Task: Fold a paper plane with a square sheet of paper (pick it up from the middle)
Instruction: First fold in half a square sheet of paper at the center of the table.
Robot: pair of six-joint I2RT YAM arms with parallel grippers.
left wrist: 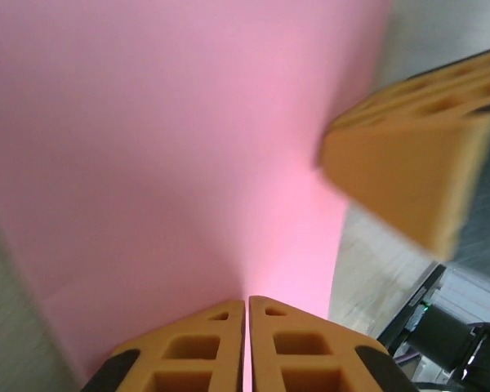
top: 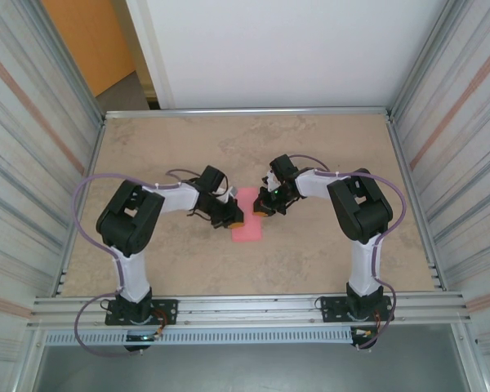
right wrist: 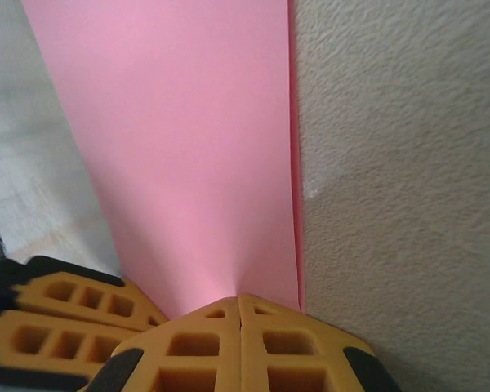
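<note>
plain pink square sheet of paper, orange-fingered black left tool, right tool alike, mottled beige table

Beige table, corrugated metal walls, orange door.

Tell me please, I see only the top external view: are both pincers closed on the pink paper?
Observer: The left pincer is shut, but not on the paper. Its wrist view shows the jaws pressed together, with the pink-red matte paper sheet lying flat beneath them.
Operator: And the right one?
Observer: The right pincer is shut on the sheet.
Operator: Is it one layer?
Observer: No, the right wrist view shows a second layer's edge along one side.
</note>
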